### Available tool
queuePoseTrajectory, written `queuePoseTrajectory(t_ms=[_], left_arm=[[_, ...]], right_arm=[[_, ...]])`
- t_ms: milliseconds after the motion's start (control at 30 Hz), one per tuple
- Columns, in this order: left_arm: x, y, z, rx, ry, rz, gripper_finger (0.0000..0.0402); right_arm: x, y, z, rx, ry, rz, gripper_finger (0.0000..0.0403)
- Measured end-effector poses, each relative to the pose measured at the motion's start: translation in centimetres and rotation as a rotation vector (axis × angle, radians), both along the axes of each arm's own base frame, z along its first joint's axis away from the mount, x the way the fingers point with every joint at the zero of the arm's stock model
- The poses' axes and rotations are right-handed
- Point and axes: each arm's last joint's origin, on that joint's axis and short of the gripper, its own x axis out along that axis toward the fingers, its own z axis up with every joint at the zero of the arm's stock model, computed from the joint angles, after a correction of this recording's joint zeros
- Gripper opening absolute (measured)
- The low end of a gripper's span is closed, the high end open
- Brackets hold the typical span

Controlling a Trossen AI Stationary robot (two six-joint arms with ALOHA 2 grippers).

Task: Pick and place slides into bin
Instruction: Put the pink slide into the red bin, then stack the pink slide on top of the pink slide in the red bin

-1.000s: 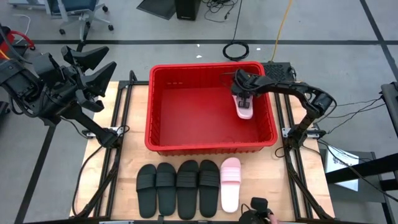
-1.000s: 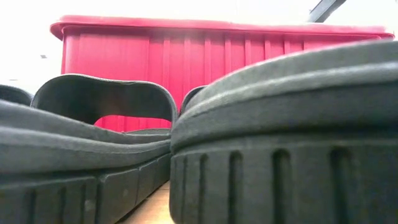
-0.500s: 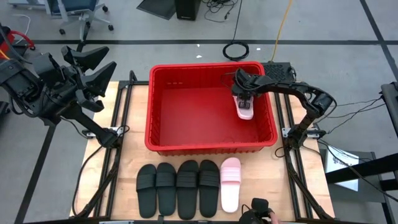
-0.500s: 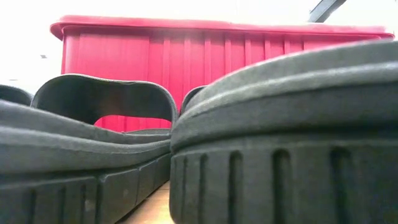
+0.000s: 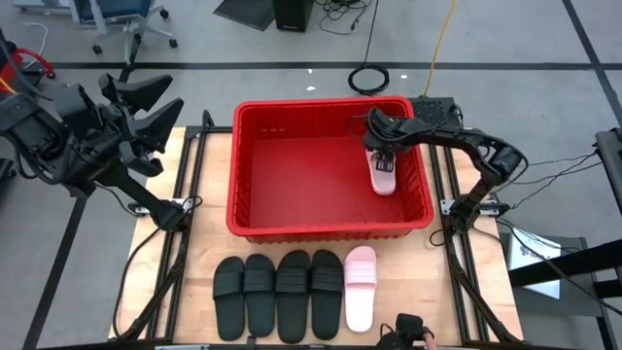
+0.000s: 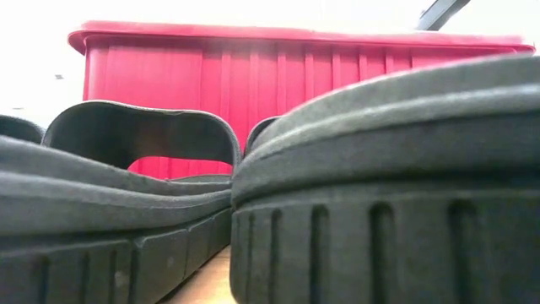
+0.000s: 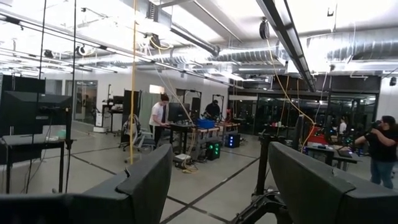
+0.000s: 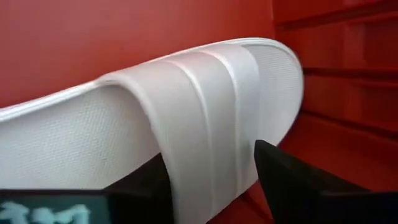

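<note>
The red bin point(image 5: 255, 156) stands on the far half of the table and fills the background of the low view as the bin point(image 6: 295, 76). A pale pink slide point(image 5: 384, 175) lies on its floor by the right wall, strap up. My right gripper point(image 5: 381, 151) points down at it, open, with one finger on either side of the strap point(image 8: 205, 124). Several black slides point(image 5: 277, 295) and a second pink slide point(image 5: 361, 288) lie sole down in a row at the near edge. My left gripper point(image 5: 146, 102) waits open, raised past the table's left edge. My right gripper straddles the pink slide's strap point(image 8: 217, 174) from above, slanting down, with its fingers point(image 8: 292, 186) across the strap. Whether either finger touches the strap, I cannot tell. The slide rests on the bin's floor.
The bin's rim and right wall point(image 5: 420, 165) stand close beside my right gripper. Black slides point(image 6: 380, 186) loom right in front of the low camera. Bare wood point(image 5: 185, 282) lies left of the row of slides. Cables and a black box point(image 5: 432, 105) sit behind the bin.
The pink slide in the bin has sunk a little toward the near edge and now lies flatter on the floor. My right gripper has kept its place above the strap.
</note>
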Motion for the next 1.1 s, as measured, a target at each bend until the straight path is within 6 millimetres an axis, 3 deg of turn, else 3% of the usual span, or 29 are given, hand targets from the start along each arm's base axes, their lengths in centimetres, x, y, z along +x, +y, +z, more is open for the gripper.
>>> queuePoseTrajectory(t_ms=[367, 667, 1100], left_arm=[[0.2, -0.2, -0.2, -0.004, 0.007, -0.008, 0.0273], [0.3, -0.2, -0.3, 0.003, 0.015, -0.014, 0.0273], [0.3, -0.3, -0.3, -0.019, 0.002, -0.028, 0.0273]], right_arm=[[-0.3, 1.6, 2.4, -0.013, -0.056, 0.016, 0.0210], [-0.4, 4.4, 4.9, -0.018, -0.124, -0.018, 0.0207], [-1.1, 9.5, 10.5, -0.072, -0.456, -0.085, 0.0206]])
